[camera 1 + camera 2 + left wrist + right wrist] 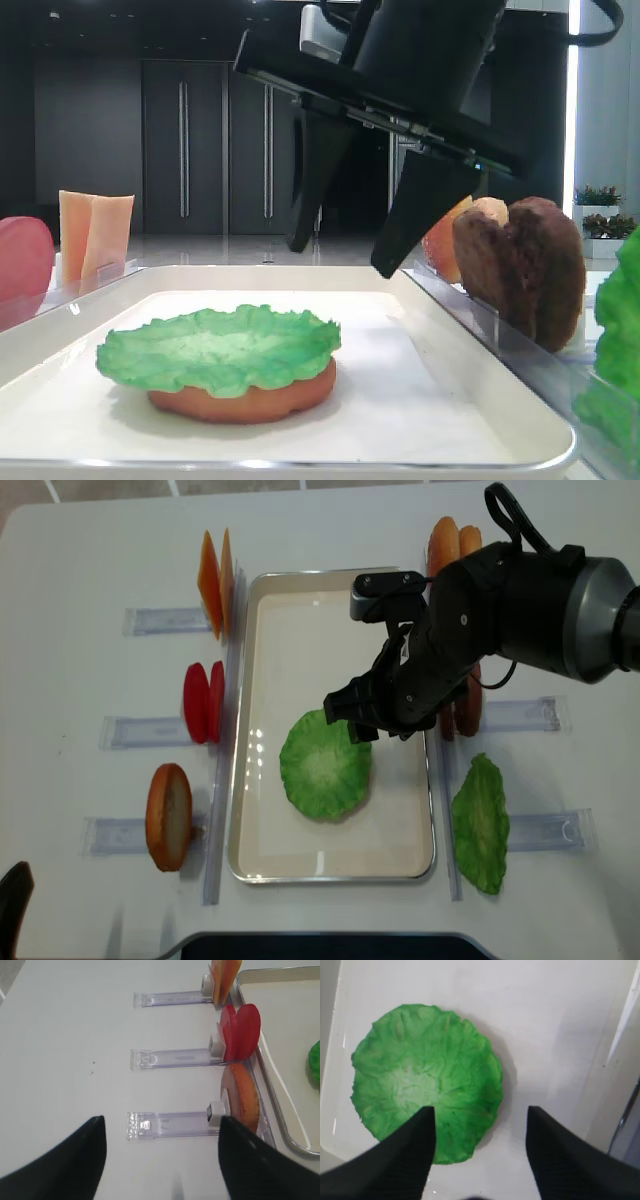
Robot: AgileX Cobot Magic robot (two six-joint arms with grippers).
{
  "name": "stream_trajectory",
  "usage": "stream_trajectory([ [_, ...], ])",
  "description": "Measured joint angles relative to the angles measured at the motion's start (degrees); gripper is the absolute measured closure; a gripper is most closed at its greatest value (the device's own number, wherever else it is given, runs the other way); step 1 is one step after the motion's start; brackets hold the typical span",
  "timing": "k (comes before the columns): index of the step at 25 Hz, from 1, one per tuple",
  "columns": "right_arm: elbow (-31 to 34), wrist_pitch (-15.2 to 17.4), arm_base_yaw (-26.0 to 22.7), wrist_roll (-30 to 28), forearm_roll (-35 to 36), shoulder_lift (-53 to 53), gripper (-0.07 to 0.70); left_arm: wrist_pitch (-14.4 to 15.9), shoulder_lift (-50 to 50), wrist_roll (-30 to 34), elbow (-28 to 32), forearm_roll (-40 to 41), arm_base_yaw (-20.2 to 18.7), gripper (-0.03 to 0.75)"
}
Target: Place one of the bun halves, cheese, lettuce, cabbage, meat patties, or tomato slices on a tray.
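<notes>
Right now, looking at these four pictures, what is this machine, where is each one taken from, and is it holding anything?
It is a two-armed robot building a toy burger. One picture looks down from above, one looks low across the tray, and two come from cameras on the wrists. On the tray a lettuce leaf lies on a bun half. The right end effector hovers open above it, holding nothing. The left end effector holds nothing either. Beside the tray, clear racks hold cheese, tomato slices, another bun and meat patties.

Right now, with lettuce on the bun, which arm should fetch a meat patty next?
Right. The right gripper hangs open over the tray, beside the meat patties in its side's holder.
</notes>
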Motion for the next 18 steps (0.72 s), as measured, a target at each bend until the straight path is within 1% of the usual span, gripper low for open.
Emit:
stream_trajectory([
  [3, -1.8, 2.0, 0.0, 1.5, -1.7, -1.1, 0.208, 0.0, 0.0, 0.0, 0.0, 0.0, 0.0, 0.181],
  [7, -5.5, 6.2, 0.0, 4.8, -5.5, -2.3, 0.203, 0.0, 0.0, 0.0, 0.0, 0.0, 0.0, 0.181],
  [9, -7.3, 9.5, 0.0, 7.0, -9.0, -2.6, 0.202, 0.0, 0.0, 0.0, 0.0, 0.0, 0.0, 0.181],
  [12, -9.3, 14.3, -0.1, 8.7, -11.9, -2.8, 0.202, 0.0, 0.0, 0.0, 0.0, 0.0, 0.0, 0.181],
  [15, -11.2, 18.0, -1.2, 8.9, -12.1, -3.0, 0.202, 0.0, 0.0, 0.0, 0.0, 0.0, 0.0, 0.181],
  [18, -13.2, 21.5, -3.4, 8.9, -12.5, -3.2, 0.202, 0.0, 0.0, 0.0, 0.0, 0.0, 0.0, 0.181],
])
